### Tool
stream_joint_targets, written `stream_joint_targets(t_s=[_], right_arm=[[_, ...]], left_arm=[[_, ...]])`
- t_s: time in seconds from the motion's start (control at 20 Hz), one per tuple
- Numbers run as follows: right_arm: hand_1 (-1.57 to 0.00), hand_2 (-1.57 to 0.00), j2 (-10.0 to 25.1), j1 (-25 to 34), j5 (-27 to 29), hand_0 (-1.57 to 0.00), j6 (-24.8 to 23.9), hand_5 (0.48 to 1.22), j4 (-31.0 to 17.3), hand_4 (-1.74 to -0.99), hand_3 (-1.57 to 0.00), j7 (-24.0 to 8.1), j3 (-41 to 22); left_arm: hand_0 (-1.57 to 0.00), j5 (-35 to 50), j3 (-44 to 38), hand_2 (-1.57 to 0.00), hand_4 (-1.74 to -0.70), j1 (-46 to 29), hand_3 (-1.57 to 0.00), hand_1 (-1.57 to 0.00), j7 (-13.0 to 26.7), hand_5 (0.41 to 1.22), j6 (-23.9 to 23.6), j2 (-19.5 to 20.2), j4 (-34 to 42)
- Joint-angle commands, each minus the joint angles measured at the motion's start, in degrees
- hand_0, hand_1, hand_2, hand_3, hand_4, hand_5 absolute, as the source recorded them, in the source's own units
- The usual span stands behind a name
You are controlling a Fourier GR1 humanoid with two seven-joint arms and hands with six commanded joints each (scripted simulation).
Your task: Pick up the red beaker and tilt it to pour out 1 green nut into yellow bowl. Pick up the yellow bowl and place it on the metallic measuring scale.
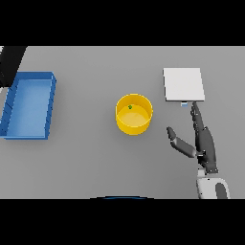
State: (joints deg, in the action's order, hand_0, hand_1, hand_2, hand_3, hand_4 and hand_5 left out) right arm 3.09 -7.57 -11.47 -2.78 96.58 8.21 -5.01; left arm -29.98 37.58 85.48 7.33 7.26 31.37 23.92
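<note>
Head view, ordered from the near edge of the counter [95, 162] to the far edge. Nearest, at the right of the near edge, the right robot hand [205, 143] rises from a white and grey forearm; its dark fingers are straight and lie together, pointing toward the far edge, with the thumb spread out to the left. It holds nothing, and its fingertips reach almost to the near edge of the measuring scale [183, 84]. The left robot hand shows only as a dark part at the far-left corner of the view.

Near the middle of the counter stands the yellow bowl [134, 114], upright and apart from the robot hand. It is a short, round vessel with a straight wall, a thin bright rim and a smooth, plain surface; the inside floor is a slightly paler yellow. One small green nut [130, 107] rests inside, close to the far-left part of the wall.

Farther back on the right lies the measuring scale, a flat, pale, square plate with sharp corners and a small tab at its near edge. Toward the left edge sits a blue tray [50, 103], rectangular, shallow, with thin upright walls and a smooth interior.
</note>
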Motion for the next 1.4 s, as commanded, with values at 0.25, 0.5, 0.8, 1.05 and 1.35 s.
stream_joint_targets(t_s=[0.25, 0.5, 0.8, 1.05, 1.35], right_arm=[[0.00, 0.00, 1.1, 0.8, -0.1, 0.00, 0.7, 0.599, -1.0, -1.217, 0.00, 1.2, 0.1], [0.00, 0.00, 2.1, 0.9, -1.2, 0.00, 1.0, 0.641, -0.8, -1.212, 0.00, 0.1, -0.3], [0.00, 0.00, 1.9, 0.4, -2.0, 0.00, 1.0, 0.664, -0.2, -1.217, 0.00, 0.0, -1.2], [0.00, 0.00, 2.0, 0.7, -2.1, 0.00, 1.1, 0.667, -0.3, -1.216, 0.00, 0.5, -1.3], [0.00, 0.00, 2.2, 0.1, -2.3, 0.00, 0.9, 0.664, -0.1, -1.197, 0.00, 1.0, -1.2]], left_arm=[[-1.57, 15.0, -9.4, -1.57, -1.74, -16.0, -1.43, -1.57, 10.0, 1.221, -11.2, 7.9, 11.8], [-1.57, 23.2, -12.0, -1.57, -1.74, -32.8, -1.46, -1.57, 21.1, 1.221, -21.5, 12.4, 27.7], [-1.57, 27.3, -10.8, -1.57, -1.74, -48.5, -1.45, -1.57, 27.6, 1.221, -31.3, 15.1, 41.4], [-1.57, 30.0, -9.3, -1.57, -1.74, -53.5, -1.52, -1.57, 27.6, 1.199, -35.5, 15.0, 43.5], [-1.57, 30.1, -6.7, -1.57, -1.53, -53.8, -1.50, -1.57, 27.7, 0.865, -35.1, 15.0, 41.8]])
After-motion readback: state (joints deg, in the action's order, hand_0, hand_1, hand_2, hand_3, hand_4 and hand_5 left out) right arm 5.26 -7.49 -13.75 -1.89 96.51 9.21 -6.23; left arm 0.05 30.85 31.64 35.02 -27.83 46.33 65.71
